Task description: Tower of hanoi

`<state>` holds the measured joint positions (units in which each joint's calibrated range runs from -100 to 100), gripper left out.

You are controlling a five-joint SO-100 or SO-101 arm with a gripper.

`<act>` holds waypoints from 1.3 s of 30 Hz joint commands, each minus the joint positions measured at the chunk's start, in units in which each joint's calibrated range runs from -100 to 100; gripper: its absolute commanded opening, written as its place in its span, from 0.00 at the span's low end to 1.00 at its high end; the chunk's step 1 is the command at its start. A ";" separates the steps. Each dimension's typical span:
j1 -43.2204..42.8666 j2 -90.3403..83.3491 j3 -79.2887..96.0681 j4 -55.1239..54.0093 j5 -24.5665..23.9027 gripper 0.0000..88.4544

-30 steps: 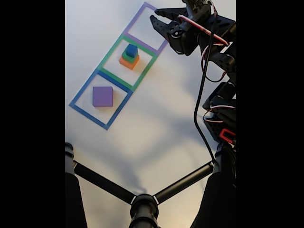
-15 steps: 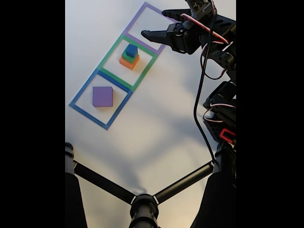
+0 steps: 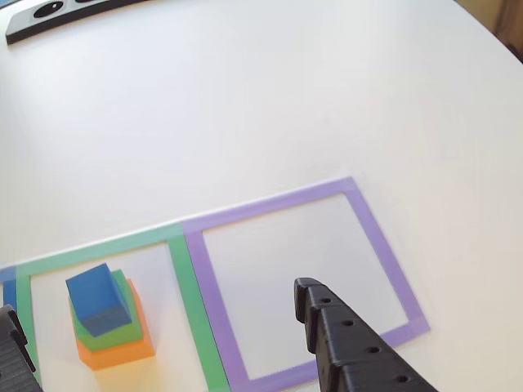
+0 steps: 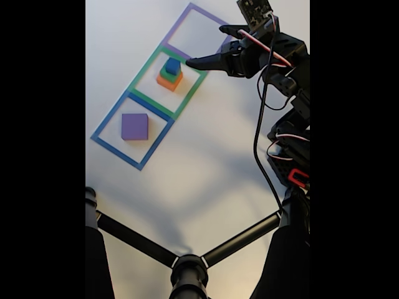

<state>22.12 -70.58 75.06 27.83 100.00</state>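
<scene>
In the fixed view a small blue cube (image 4: 173, 64) tops a green block (image 4: 166, 75) and an orange block (image 4: 169, 82), stacked inside the green tape square (image 4: 142, 70). A purple cube (image 4: 134, 126) sits alone in the blue tape square (image 4: 107, 119). The purple tape square (image 4: 179, 22) holds nothing. My gripper (image 4: 204, 45) hangs open just right of the stack, its lower fingertip close to the blue cube. In the other view the blue cube (image 3: 98, 298) lies between my two black fingers (image 3: 347, 347), with the gripper (image 3: 157, 300) open.
Black tripod legs (image 4: 187, 268) cross the bottom of the fixed view. The arm's body and cables (image 4: 290, 124) run down the right side. A black strip (image 3: 57, 16) lies at the far top left of the other view, and the table's edge (image 3: 498, 33) curves at top right.
The gripper has swung down and left from over the purple square towards the stack in the green square. The blocks have not moved.
</scene>
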 commanded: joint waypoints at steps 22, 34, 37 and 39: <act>-7.21 21.62 15.49 -44.79 0.00 0.50; -9.50 34.04 12.12 -53.53 0.00 0.50; -10.26 35.72 11.40 -54.01 0.00 0.50; -10.79 37.08 10.58 -54.66 0.00 0.50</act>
<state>13.23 -34.76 88.74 -24.64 100.00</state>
